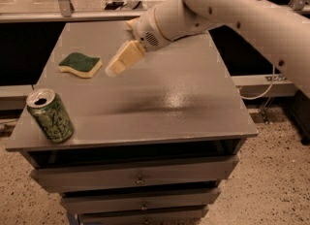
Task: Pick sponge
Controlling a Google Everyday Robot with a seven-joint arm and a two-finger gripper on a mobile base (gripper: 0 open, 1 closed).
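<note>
Shows the gripper (117, 64) hanging over the table (169, 107), just right of the sponge (80, 64); cannot tell its grip state. Finds the sponge flat near the left edge, green side up, beyond the can (50, 115).

The gripper (114, 68) hangs over the grey table (164, 107) just left of centre frame, close beside the right end of the sponge (80, 64). The sponge lies flat, green side up, at middle left. A green can (50, 116) stands upright at lower left, by the table's front corner.
</note>
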